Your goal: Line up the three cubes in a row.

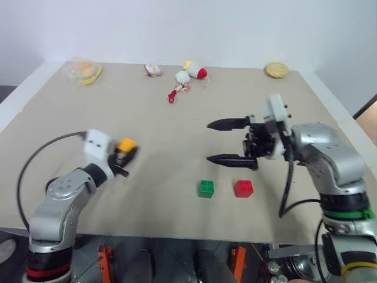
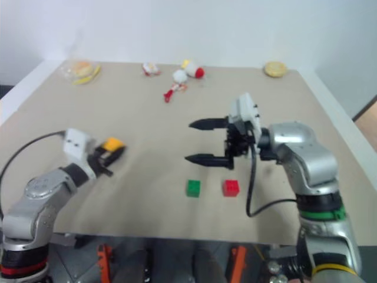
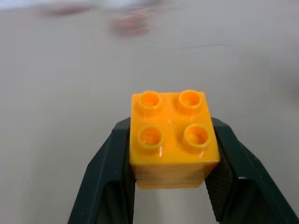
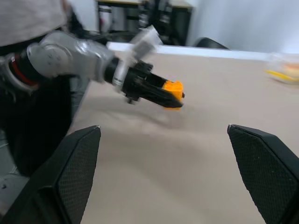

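Observation:
My left gripper (image 1: 126, 152) is shut on the orange-yellow cube (image 1: 126, 144) and holds it above the table at the left; the wrist view shows the cube (image 3: 173, 137) studs up between the two black fingers (image 3: 105, 172). The green cube (image 1: 206, 188) and the red cube (image 1: 243, 188) sit side by side near the table's front edge, a small gap between them. My right gripper (image 1: 222, 141) hangs open just behind them, pointing left, nothing between its fingers. Its wrist view shows the left gripper with the orange-yellow cube (image 4: 173, 92).
Along the far edge of the table (image 1: 147, 112) lie a bagged round food toy (image 1: 85, 71), small red-and-white plush toys (image 1: 189, 73), a small red piece (image 1: 172, 95) and a round yellowish food toy (image 1: 276, 70). A cable (image 1: 44, 150) loops from the left arm.

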